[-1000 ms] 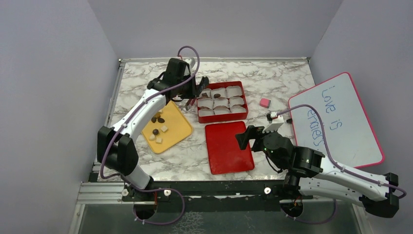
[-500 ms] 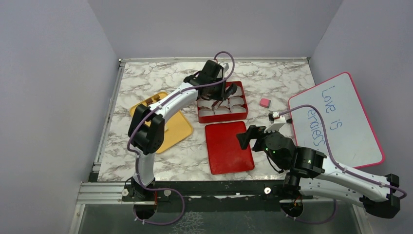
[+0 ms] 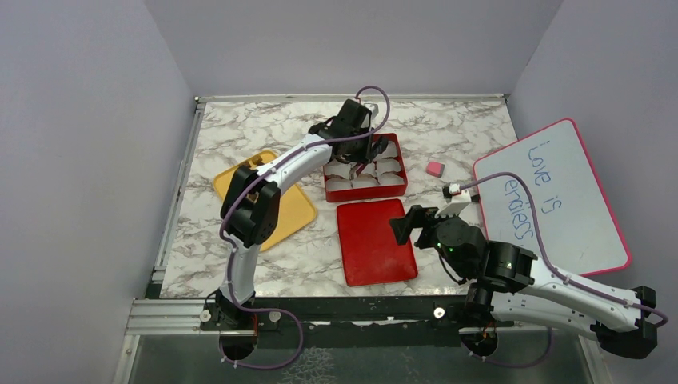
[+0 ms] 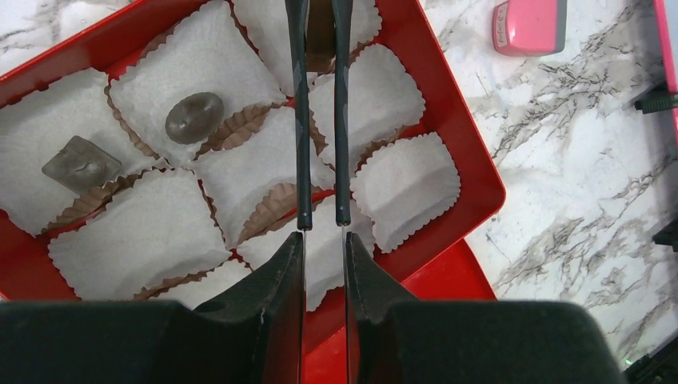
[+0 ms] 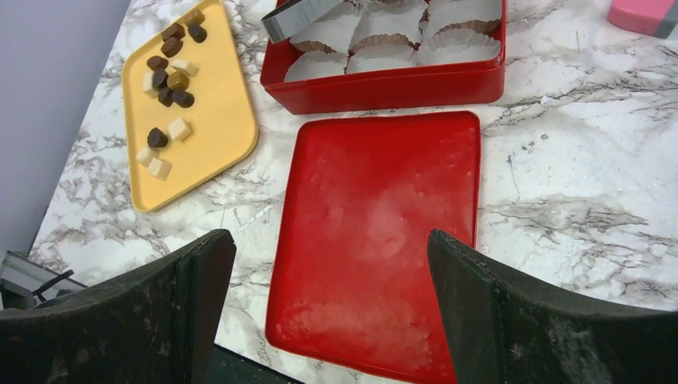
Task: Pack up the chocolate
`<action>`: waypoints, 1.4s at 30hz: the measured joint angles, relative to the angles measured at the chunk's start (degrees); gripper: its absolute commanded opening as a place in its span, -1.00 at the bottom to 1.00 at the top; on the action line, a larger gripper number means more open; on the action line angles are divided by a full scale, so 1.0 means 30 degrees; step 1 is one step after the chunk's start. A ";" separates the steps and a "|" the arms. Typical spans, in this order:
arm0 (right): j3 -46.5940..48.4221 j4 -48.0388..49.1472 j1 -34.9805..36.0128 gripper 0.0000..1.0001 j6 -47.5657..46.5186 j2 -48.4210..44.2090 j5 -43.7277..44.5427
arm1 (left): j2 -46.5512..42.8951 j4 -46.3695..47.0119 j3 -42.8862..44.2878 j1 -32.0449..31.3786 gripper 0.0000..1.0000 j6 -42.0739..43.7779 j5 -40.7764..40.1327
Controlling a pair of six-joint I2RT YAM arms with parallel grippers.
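A: Quick one. What's the L gripper [image 4: 323, 244] got?

B: It's nearly closed, only a slit between the jaws. The thin blades [image 4: 300, 120] that run on from its fingers pinch a brown piece [image 4: 321, 36] at their tips. The R gripper [image 5: 332, 312] is spread wide w/ nothing in it, hanging over the red lid [image 5: 384, 224].

A: And the rest of the chocolate [image 5: 168, 80]?

B: Most sits loose on the yellow tray [image 5: 216, 136], dark rounds and pale cubes mixed, well apart from both grippers. Two pcs are already in the red box [image 4: 472, 172]: a dark round [image 4: 194, 118] and a square piece [image 4: 81, 164], each in its own paper cup [image 4: 400, 184].

A: Held piece vs. the box?

B: It's over a cup on the far side, next to the dark round's cup. Can't tell if it touches the paper yet, b/c the blades hide the cup bottom.

A: How will it handle?

B: Prob. v. light. It looks hard but a bit brittle, and smooth enough to slip or twist out of a narrow pinch. Too hard a squeeze may chip or smear the edges. Best hold is across two opposite sides at mid-height, approx. as the blades seem to have it. The cups look flimsy too, so a blade catching a frill could drag one out of place.
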 measured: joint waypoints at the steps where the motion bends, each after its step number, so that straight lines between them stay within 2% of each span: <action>1: 0.0000 0.0000 0.0000 0.90 0.0000 0.0000 0.0036 | 0.0095 0.0051 0.0109 0.0000 -0.59 0.0044 -0.0029; 10: 0.0000 -0.0124 0.0000 0.90 0.0007 0.0073 0.0131 | 0.0561 0.0131 0.0386 0.0000 -0.46 0.0277 -0.0146; 15: 0.0000 -0.0255 0.0000 0.90 0.0007 0.0080 0.0153 | 0.0590 0.0138 0.0386 0.0000 -0.33 0.0350 -0.0146; 29: 0.0000 -0.0488 0.0000 0.90 0.0022 0.0022 0.0168 | 0.0474 0.0124 0.0386 0.0000 -0.31 0.0372 -0.0146; 35: 0.0000 -0.0576 0.0000 0.90 0.0029 -0.0109 0.0175 | -0.1056 0.0168 -0.0350 0.0000 -0.31 0.0357 -0.0481; 42: 0.0000 -0.0656 0.0000 0.90 0.0022 -0.0102 0.0168 | -0.4124 0.0022 -0.2841 0.0204 -0.31 0.0109 -0.1661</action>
